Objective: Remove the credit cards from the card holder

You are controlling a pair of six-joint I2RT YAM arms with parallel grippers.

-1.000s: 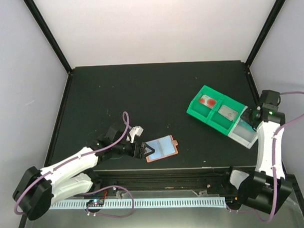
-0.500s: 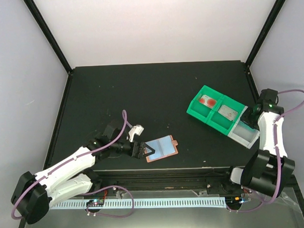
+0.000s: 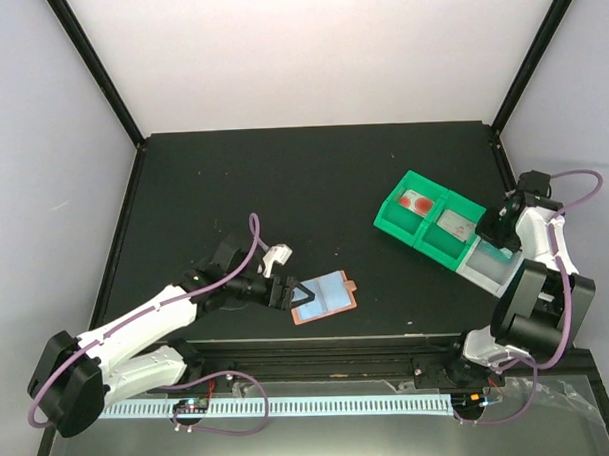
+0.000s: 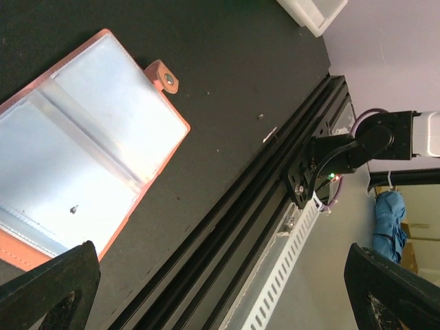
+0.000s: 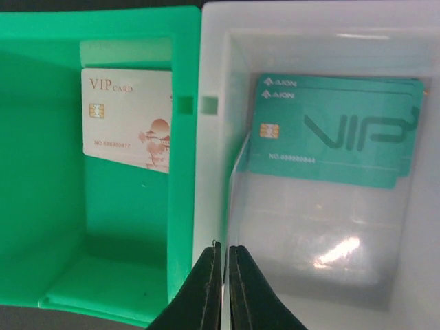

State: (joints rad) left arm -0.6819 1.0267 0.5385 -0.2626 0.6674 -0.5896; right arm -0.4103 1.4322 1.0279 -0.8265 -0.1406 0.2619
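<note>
The card holder (image 3: 325, 296) lies open on the black table, light blue lining up, terracotta rim and small brown tab (image 4: 163, 74). In the left wrist view the card holder (image 4: 82, 158) shows only lining; no card shows in it. My left gripper (image 3: 290, 293) is open and empty at its left edge, with fingers (image 4: 48, 289) spread wide. A red-patterned card (image 3: 417, 201) and a white VIP card (image 5: 127, 117) lie in the green bins. Teal VIP cards (image 5: 337, 130) lie in the clear bin. My right gripper (image 5: 223, 289) is shut over the wall between the bins, and it also shows in the top view (image 3: 501, 231).
Two joined green bins (image 3: 405, 229) and a clear bin (image 3: 496, 276) stand at the right of the table. The table's front rail (image 4: 275, 199) runs just beyond the card holder. Black frame posts stand at the back corners.
My left gripper has shifted slightly right, closer onto the card holder's left edge. My right arm has swung its elbow up and right while its gripper stays over the bins.
</note>
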